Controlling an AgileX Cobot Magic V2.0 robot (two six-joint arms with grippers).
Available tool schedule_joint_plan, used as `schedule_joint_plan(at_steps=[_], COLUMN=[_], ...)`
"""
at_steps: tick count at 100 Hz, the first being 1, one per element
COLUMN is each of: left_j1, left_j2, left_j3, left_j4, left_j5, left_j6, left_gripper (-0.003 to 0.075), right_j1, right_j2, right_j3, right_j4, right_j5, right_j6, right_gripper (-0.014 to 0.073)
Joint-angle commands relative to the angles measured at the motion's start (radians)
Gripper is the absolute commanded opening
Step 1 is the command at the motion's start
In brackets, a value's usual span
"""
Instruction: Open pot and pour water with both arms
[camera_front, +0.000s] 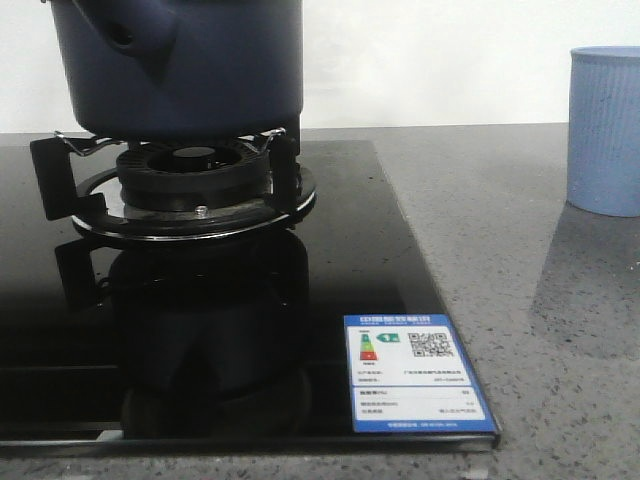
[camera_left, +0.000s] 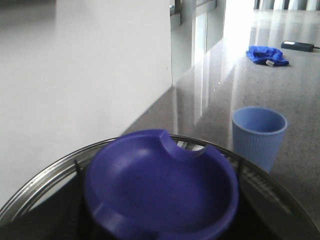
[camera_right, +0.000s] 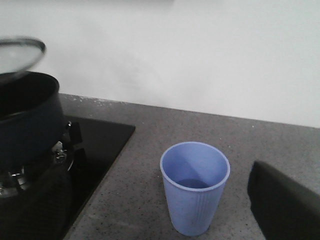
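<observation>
Front view: the pot (camera_front: 180, 65), dark navy, sits on the burner grate (camera_front: 190, 185) of a black glass hob (camera_front: 380, 260) at the left side of the grey worktop (camera_front: 540, 330). Its stub handle (camera_front: 125, 35) faces forward. A pale blue ribbed cup (camera_front: 605, 130) stands well apart, at the right edge. An energy label sticker (camera_front: 415, 385) sits on the hob's near right corner. No gripper is in this view.

Left wrist view: a glass lid (camera_left: 55, 175) with a purple-blue knob (camera_left: 160, 187) fills the bottom of the picture, the cup (camera_left: 258, 136) just beyond it. A blue cloth (camera_left: 267, 55) and a dark flat object (camera_left: 297, 46) lie far off on the worktop. The left gripper itself is hidden; I cannot tell how wide it is, though it seems to have the lid by the knob.

Right wrist view: the pot (camera_right: 27, 122) stands open on the hob, with the lid's rim (camera_right: 20, 52) hanging above it. The cup (camera_right: 195, 187) stands near the hob's edge, upright, a little liquid inside perhaps. A dark edge (camera_right: 282, 205) is likely part of the right gripper; opening not visible, cannot tell.

Risks: the lid could slip off a weak knob hold and hit the pot or the glass. The right arm could knock the light cup over while reaching for it. The pot is far wider than the cup, so pouring from the cup into the pot is less likely to spill.
</observation>
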Motion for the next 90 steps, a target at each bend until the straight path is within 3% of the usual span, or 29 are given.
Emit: schedule_joint_plan(at_steps=[1, 24, 57, 71, 90], left_j1=[0.007, 0.007, 0.007, 0.007, 0.007], left_j2=[-0.114, -0.235, -0.274, -0.276, -0.276], left_j3=[-0.050, -0.050, -0.050, -0.050, -0.050], left_j4=[-0.110, -0.104, -0.104, -0.104, -0.099], left_j5=[0.040, 0.040, 0.043, 0.056, 0.067], left_j6=[-0.025, -0.030, -0.040, -0.081, -0.085], left_gripper=[0.0231, 0.0231, 0.0231, 0.0231, 0.0231], right_j1=[0.002, 0.006, 0.116, 0.116, 0.105], right_j2=[0.034, 0.149, 0.458, 0.534, 0.575], right_j3=[0.062, 0.239, 0.251, 0.251, 0.251], right_j4=[-0.006, -0.006, -0.023, -0.023, -0.008], right_j5=[-0.207, -0.546, -0.865, -0.962, -0.982], right_j6=[-0.009, -0.009, -0.009, -0.009, -0.009], right_gripper=[0.0645, 0.0645, 0.0645, 0.0645, 0.0645])
